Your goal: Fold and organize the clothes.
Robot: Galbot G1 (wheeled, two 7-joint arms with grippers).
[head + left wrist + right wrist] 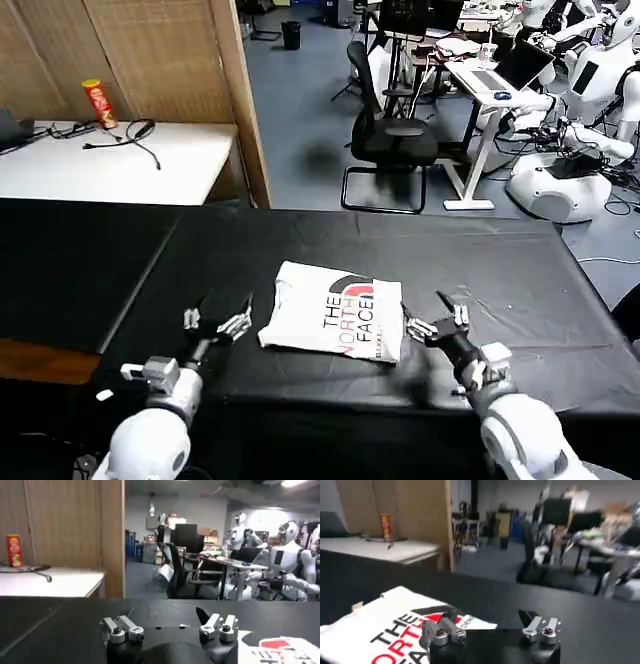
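Soft white cotton T-shirt (333,320), matt black cloth table cover (500,270), wooden partition (150,60)

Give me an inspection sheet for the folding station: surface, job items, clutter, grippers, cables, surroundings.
Surface: black cloth-covered table, flat and dark.
Job's things: white T-shirt lies folded in a compact rectangle at the middle, black and red lettering facing up.
Clutter: nothing seen on the black table.
Grippers: left gripper open, low over the cloth just left of the shirt, holding nothing. Right gripper open, at the shirt's right edge, holding nothing; contact cannot be told.
Cables: black cables on the white side table; none on the work surface.
Surroundings: red can on that side table, wooden partition, office chair, desk with laptop, other white robots behind.
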